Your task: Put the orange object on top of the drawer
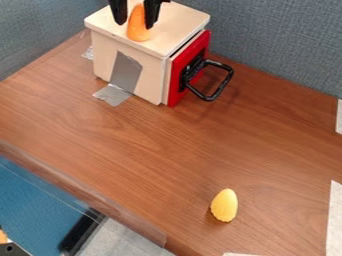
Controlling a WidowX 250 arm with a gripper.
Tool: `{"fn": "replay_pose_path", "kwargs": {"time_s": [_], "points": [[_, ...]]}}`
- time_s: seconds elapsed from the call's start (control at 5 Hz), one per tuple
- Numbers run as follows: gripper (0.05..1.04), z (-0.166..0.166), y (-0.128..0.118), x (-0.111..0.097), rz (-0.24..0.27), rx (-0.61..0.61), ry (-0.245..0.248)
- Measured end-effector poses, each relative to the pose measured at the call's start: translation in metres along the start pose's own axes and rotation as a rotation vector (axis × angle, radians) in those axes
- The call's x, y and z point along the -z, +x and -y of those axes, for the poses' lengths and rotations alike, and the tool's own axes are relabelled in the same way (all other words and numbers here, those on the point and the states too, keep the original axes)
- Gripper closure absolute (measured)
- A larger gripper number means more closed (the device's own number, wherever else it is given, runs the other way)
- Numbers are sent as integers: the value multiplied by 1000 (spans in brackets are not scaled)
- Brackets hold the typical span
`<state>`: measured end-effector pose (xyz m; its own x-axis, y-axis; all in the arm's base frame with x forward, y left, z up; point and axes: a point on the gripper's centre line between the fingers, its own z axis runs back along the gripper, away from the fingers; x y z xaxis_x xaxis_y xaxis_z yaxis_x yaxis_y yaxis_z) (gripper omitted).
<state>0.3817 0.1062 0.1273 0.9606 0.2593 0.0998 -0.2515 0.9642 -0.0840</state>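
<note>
The black gripper (pixel 136 25) hangs at the top edge over the light wooden drawer unit (pixel 180 22), one finger on each side of the orange object (pixel 137 29). It is open around the orange object, which stands roughly upright between the fingers. The object's rounded lower end sticks out below the fingertips and appears at the top board's surface, near its front left edge; whether it rests there I cannot tell. The red drawer front (pixel 190 67) with its black handle (pixel 217 90) faces right.
A yellow cone-like object (pixel 224 205) stands on the brown wooden table (pixel 160 155), toward the lower right. Grey tape (pixel 125 72) runs from the unit's side to the table. Grey-blue partitions (pixel 280 42) rise behind. White strips lie at the right edge.
</note>
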Motion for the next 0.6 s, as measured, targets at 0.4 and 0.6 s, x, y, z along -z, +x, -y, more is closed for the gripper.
{"fn": "replay_pose_path", "kwargs": {"time_s": [0.4,0.6], "points": [[79,14,4,-21,18,45,-2],[83,31,1,-38,54,90,8]]}}
